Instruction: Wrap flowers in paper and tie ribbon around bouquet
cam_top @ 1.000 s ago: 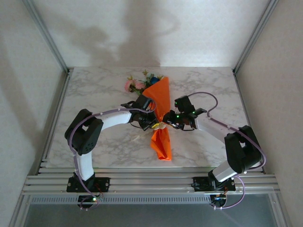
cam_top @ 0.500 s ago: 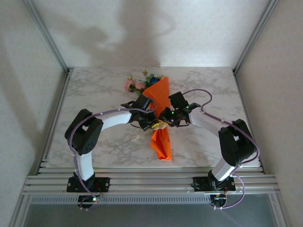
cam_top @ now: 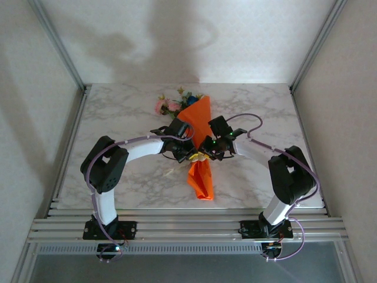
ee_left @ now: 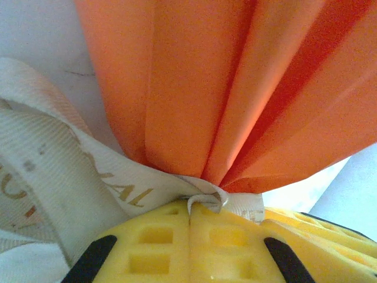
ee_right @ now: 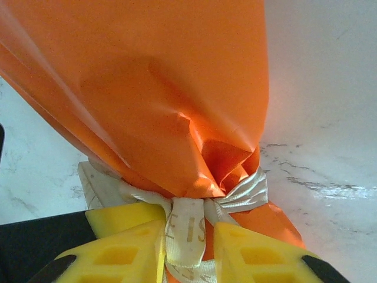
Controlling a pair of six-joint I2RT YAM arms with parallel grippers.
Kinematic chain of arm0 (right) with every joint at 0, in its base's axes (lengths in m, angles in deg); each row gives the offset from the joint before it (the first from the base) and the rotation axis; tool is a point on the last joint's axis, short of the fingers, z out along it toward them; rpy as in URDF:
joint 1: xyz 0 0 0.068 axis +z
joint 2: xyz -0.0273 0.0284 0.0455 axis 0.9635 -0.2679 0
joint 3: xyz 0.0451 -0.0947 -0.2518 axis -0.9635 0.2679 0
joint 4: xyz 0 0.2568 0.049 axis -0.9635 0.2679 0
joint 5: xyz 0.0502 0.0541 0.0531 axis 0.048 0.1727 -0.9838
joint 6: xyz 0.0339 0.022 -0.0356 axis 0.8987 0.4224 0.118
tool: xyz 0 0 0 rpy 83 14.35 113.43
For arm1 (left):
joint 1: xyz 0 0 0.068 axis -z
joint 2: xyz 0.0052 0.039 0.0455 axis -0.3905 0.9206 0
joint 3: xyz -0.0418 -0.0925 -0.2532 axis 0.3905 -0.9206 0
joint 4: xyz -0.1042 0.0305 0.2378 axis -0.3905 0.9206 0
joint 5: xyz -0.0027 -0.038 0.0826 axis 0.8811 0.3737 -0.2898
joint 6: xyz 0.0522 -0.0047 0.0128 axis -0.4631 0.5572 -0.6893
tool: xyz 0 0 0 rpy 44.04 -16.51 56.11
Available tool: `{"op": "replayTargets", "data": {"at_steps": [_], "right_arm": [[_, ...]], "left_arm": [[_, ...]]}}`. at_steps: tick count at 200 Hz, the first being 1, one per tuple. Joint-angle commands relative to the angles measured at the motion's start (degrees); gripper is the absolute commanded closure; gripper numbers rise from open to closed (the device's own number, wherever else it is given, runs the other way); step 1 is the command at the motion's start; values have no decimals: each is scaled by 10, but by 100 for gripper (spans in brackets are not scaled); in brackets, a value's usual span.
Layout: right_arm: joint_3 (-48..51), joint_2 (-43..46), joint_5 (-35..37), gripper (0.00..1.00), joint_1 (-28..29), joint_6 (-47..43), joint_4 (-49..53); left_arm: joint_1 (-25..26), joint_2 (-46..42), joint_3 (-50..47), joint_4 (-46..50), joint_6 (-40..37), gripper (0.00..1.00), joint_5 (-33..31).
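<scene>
At the waist of the bouquet (cam_top: pixel 199 124), your left gripper (ee_left: pixel 189 207) is clamped with its yellow fingers pressed together, nipping the ribbon (ee_left: pixel 53 159) where it passes under the orange pleats of the paper (ee_left: pixel 194 88). Your right gripper (ee_right: pixel 187 230) stands opposite with its jaws narrowly apart, a strand of the ribbon hanging between them just below the band round the paper; whether they pinch it cannot be told. Note that the bouquet lies midway across the table (cam_top: pixel 118 112), flowers (cam_top: pixel 168 106) toward the far edge, flared tail toward the near edge.
</scene>
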Motion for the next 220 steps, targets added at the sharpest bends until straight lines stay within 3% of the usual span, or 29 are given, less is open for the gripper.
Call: {"op": "replayTargets", "data": {"at_steps": [1, 41, 91, 141, 220], "right_arm": [[-8, -12, 8, 72, 5, 14, -1], [-15, -17, 14, 81, 4, 17, -5], [-15, -4, 42, 100, 4, 10, 14], [-18, 44, 105, 100, 4, -28, 42], [8, 88, 151, 100, -39, -73, 70]], "left_arm": [[4, -8, -12, -3, 7, 100, -13], [4, -10, -13, -5, 8, 100, -12], [3, -22, -11, 2, 5, 100, -15], [-12, -82, -21, 37, -2, 100, -25], [-125, -181, -135, 17, -7, 100, 4]]}}
